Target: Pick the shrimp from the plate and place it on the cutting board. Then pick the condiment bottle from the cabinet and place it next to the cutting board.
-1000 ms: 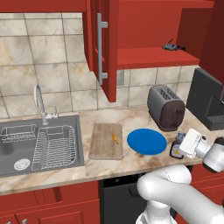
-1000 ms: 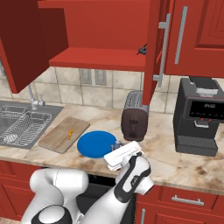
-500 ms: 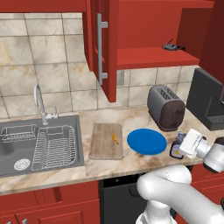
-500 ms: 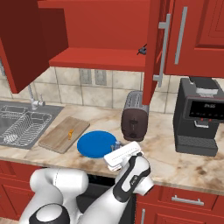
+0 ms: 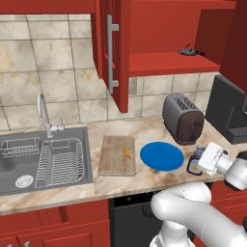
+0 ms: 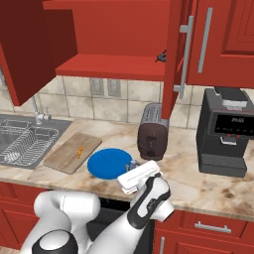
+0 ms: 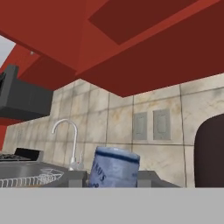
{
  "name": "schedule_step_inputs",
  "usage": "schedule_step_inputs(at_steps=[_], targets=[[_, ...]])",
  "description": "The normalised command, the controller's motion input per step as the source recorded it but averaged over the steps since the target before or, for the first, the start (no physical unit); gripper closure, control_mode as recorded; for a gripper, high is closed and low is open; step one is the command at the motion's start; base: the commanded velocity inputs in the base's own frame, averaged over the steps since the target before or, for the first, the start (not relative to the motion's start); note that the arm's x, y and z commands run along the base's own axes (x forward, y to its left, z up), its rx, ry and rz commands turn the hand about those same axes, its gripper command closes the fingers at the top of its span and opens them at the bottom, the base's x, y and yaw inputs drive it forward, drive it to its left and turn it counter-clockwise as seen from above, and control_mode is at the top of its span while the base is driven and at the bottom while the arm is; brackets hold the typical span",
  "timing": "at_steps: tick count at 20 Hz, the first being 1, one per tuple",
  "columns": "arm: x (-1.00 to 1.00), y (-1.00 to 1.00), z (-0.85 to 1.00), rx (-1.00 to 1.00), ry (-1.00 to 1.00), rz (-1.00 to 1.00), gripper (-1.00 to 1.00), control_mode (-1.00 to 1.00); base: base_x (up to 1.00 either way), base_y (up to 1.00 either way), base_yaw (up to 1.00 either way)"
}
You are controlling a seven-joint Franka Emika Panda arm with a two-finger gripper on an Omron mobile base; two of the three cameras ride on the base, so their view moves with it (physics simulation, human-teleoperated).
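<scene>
The tiny orange shrimp (image 5: 127, 153) lies on the wooden cutting board (image 5: 113, 161), also seen as shrimp (image 6: 79, 150) on the board (image 6: 62, 156). To its right is the bare blue plate (image 5: 161, 156). Just right of the plate, my gripper (image 5: 197, 164) is shut on the dark condiment bottle (image 5: 193, 167), held upright low at the counter. In the hand view the bottle's blue cap (image 7: 114, 168) sits close in front. The red cabinet (image 5: 164, 62) stands open above, its door (image 5: 115, 53) swung out.
A dark toaster (image 5: 182, 118) stands behind the plate and a black coffee machine (image 6: 225, 131) at the far right. The sink (image 5: 72, 181) with a dish rack lies left of the board. A small dark object (image 5: 189, 50) rests on the cabinet shelf.
The hand with the bottle has sunk very slightly toward the counter. Nothing else has moved.
</scene>
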Motion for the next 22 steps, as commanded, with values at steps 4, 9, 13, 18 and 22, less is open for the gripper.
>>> schedule_step_inputs(at_steps=[4,9,13,18,22], targets=[[0.0,0.14,-0.14,0.0,-0.03,0.0,1.0,-1.0,0.0,0.0,0.0],[0.0,0.15,-0.15,0.0,-0.01,0.0,1.0,-1.0,0.0,0.0,0.0],[0.0,0.11,-0.13,0.0,0.0,0.0,1.0,-1.0,0.0,0.0,0.0],[0.0,0.03,-0.1,0.0,0.0,0.0,-1.0,-1.0,0.0,0.0,0.0],[0.0,0.0,-0.07,0.0,0.0,0.0,-1.0,-1.0,0.0,0.0,0.0]])
